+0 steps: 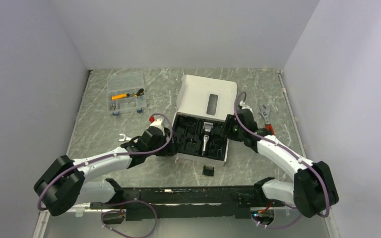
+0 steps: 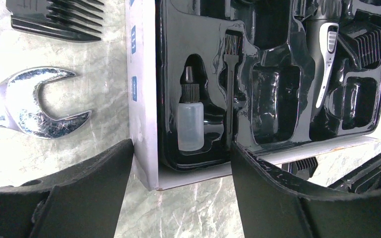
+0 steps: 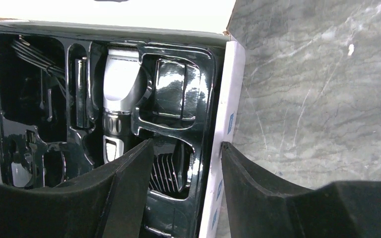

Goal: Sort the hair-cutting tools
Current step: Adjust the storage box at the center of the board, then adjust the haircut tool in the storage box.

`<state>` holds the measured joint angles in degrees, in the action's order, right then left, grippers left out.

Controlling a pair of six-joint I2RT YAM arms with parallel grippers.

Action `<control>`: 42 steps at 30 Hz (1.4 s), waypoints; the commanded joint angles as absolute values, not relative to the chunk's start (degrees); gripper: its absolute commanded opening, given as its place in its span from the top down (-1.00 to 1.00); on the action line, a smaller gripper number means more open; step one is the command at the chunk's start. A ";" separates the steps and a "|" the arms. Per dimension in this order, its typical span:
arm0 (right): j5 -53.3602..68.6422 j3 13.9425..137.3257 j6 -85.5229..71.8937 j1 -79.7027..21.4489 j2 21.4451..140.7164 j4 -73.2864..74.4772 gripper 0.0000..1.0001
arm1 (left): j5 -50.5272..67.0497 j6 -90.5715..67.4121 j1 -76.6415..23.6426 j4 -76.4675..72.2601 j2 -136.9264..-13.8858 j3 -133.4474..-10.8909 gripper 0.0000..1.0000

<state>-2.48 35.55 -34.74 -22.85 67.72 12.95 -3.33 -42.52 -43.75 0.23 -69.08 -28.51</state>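
Observation:
The black-and-silver clipper [image 1: 206,136] lies in the black tray of the open white box [image 1: 206,94]; it also shows in the left wrist view [image 2: 325,54] and the right wrist view [image 3: 120,94]. One black comb attachment [image 1: 208,170] lies on the table in front of the box. Another [image 2: 54,20] lies beside the box's left side, and one [image 3: 171,171] sits in a tray pocket. My left gripper [image 1: 166,144] [image 2: 181,144] is open and straddles the box's near left corner. My right gripper [image 1: 233,130] [image 3: 186,144] is open and straddles the box's right wall [image 3: 223,129].
A silver open-end wrench [image 1: 124,138] [image 2: 34,101] lies left of the box. A red-handled wrench [image 1: 266,119] lies right of it. A clear organiser case [image 1: 125,93] stands at the back left. A small oil bottle [image 2: 190,124] and a brush [image 2: 230,74] sit in tray pockets.

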 commanded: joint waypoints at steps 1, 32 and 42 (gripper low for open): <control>-5.25 41.08 -31.81 -23.07 65.40 16.19 -0.10 | -4.12 -41.56 -44.65 -2.00 -67.07 -28.07 -0.53; -20.92 60.32 -28.79 -40.97 85.48 39.01 -0.23 | -12.68 -43.77 -44.62 1.61 -59.46 -22.71 -0.57; -20.27 59.31 -27.87 -40.94 88.17 37.91 -0.23 | -12.40 -43.51 -44.61 1.57 -59.61 -22.98 -0.57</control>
